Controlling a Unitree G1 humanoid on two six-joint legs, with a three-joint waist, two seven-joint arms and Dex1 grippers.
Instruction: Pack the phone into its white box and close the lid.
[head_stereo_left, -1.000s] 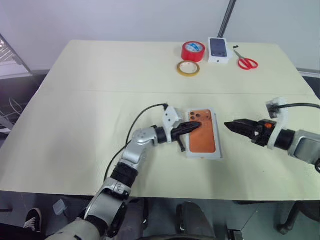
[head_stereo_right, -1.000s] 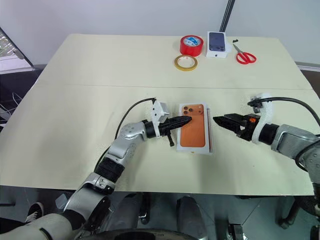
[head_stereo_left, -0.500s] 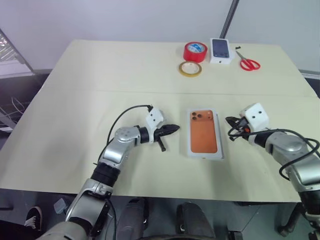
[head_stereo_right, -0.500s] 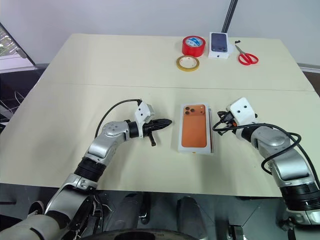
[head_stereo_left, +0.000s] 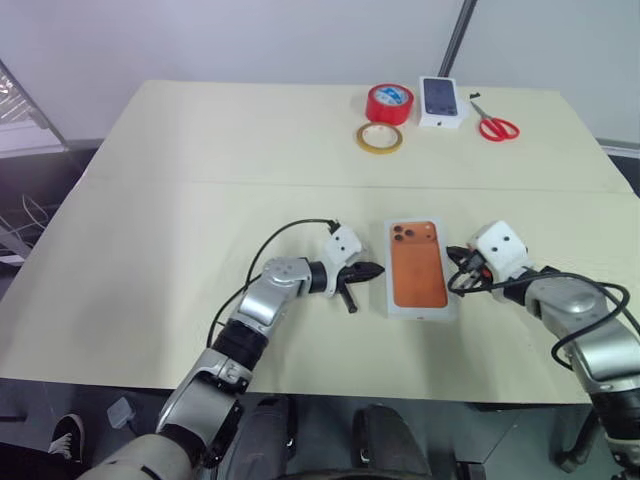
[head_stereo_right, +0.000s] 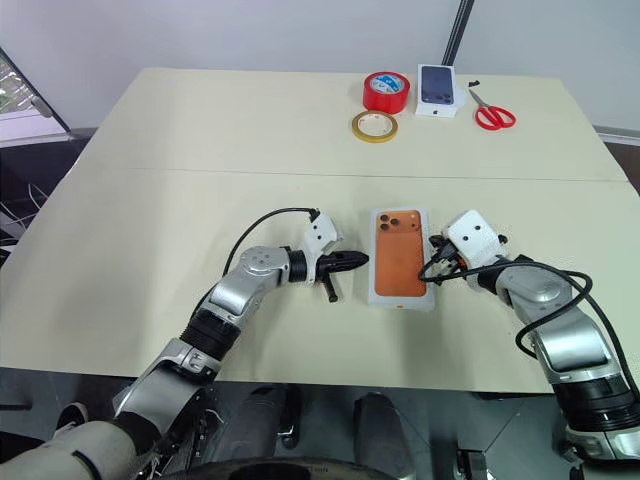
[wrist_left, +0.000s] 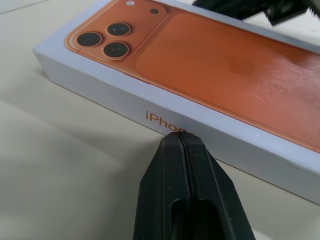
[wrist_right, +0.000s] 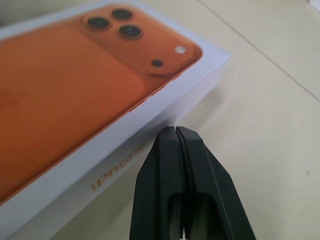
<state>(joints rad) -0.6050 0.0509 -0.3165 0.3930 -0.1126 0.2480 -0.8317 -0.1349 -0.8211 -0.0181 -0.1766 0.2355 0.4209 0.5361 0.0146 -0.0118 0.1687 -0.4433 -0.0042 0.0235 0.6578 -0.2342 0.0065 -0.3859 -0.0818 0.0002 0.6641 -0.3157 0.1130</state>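
Fingers (wrist_left: 202, 172) on the left gripper (wrist_left: 183, 136) are pressed fully together, nothing between them. Tips sit low at the table (head_stereo_left: 150, 200), right at the long side wall of the white box (head_stereo_left: 425, 313), by the orange lettering. Can't tell if they actually touch it.

Right gripper (wrist_right: 175, 130): same story. Fingers (wrist_right: 197, 165) are closed tight and empty, tips at the opposite long side of the box near the camera-lens end. Contact not clear either.

So the box sits between the two grippers, flat on the table near the front edge, long axis running away from the robot.

Phone (head_stereo_left: 417, 265): its orange back is a picture printed on the lid of the box, with a thin white rim all round, lens cluster at the far left corner. The phone itself is out of sight.

Far end of the table, well apart from the box: red tape roll (head_stereo_left: 387, 103), yellowish tape roll (head_stereo_left: 379, 137) just in front of it, small white box with a dark phone picture (head_stereo_left: 441, 101), red-handled scissors (head_stereo_left: 495, 126) beside that.
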